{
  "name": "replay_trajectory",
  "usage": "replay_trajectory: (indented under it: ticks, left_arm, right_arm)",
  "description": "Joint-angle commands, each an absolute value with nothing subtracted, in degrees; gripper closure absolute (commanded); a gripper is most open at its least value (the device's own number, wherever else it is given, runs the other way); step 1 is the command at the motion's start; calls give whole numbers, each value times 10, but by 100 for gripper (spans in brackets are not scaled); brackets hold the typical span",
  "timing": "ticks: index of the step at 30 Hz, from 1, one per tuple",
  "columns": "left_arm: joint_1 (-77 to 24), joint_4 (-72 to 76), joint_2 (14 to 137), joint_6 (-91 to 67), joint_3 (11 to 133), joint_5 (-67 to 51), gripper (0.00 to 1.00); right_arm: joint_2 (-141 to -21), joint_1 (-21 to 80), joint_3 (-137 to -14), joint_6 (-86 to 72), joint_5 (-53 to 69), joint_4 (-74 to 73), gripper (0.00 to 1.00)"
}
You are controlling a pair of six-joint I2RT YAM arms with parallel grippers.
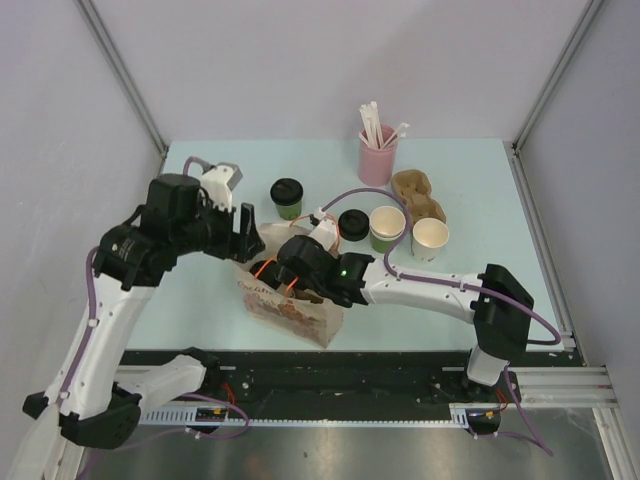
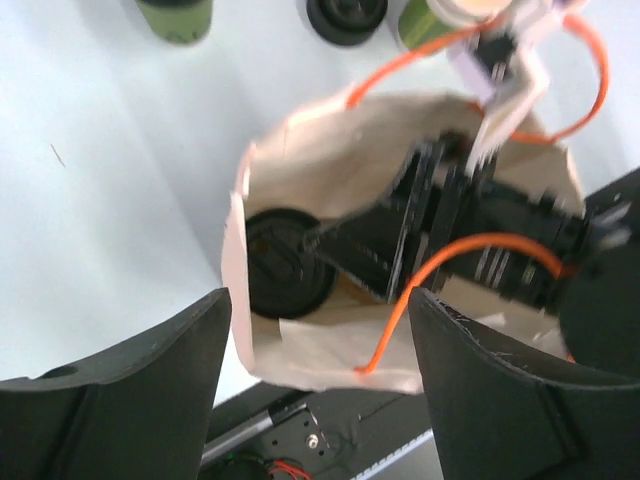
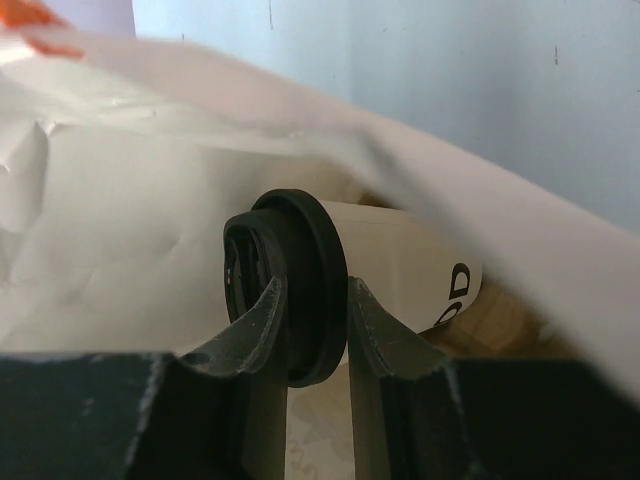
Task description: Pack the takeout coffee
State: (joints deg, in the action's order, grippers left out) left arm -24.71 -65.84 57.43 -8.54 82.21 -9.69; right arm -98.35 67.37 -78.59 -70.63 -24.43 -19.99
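The right end effector (image 3: 315,292) is pinching the lid (image 3: 300,225) of the white cup (image 3: 400,255) inside the bag (image 1: 305,318), best seating it upright before releasing.

Looks like a robotics lab test cell: pale table (image 1: 200,290) boxed in behind and on both sides by blank grey panels (image 1: 330,60) set in aluminium posts (image 1: 120,70), cabled left arm (image 1: 100,310) and right arm (image 1: 430,287) bolted to a black rail (image 1: 330,375) along the table's near edge
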Motion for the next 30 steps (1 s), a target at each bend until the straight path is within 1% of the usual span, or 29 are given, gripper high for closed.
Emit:
replay_trajectory:
  ticks: [1, 5, 7, 8, 10, 12, 14, 15, 16, 18, 19, 20, 23, 28, 30]
  left_arm:
    - [-218, -671, 624, -70, 896, -114, 23]
    - [-206, -682, 650, -3, 865, -146, 28]
    - [-203, -681, 643, 56, 841, -170, 27]
    - [-204, -680, 642, 70, 821, -174, 24]
    - [-204, -681, 647, 91, 810, -167, 23]
    - [-204, -679, 659, 94, 805, -158, 25]
    - [-204, -678, 671, 91, 803, -142, 40]
    - [-204, -678, 668, 91, 802, -139, 49]
    - [-204, -677, 663, 90, 798, -140, 66]
    - [-204, -676, 648, 89, 786, -151, 84]
    - [-204, -675, 627, 86, 781, -159, 96]
    - [-204, -675, 615, 83, 773, -176, 99]
    - [-204, -667, 569, 55, 757, -196, 100]
    - [-204, -631, 502, 7, 716, -165, 99]
    - [-204, -615, 475, -13, 701, -143, 100]
  right_arm:
    - [-980, 688, -782, -662, -243, -209, 100]
    - [-977, 689, -782, -643, -230, -207, 100]
    - [-977, 688, -782, -628, -224, -206, 100]
    - [-979, 686, -782, -619, -208, -202, 100]
    - [-983, 685, -782, -607, -190, -186, 100]
    - [-990, 685, -782, -591, -166, -167, 100]
    - [-995, 684, -782, -575, -149, -154, 100]
    - [-995, 684, -782, -570, -144, -150, 100]
    - [-995, 684, -782, -566, -142, -149, 100]
    - [-993, 683, -782, -560, -137, -154, 100]
    - [-992, 682, -782, -559, -139, -153, 100]
    - [-990, 681, -782, -558, -139, -147, 100]
    - [-979, 672, -782, -562, -139, -117, 100]
    - [-947, 680, -781, -624, -188, -112, 100]
    - [-943, 687, -780, -655, -205, -133, 100]
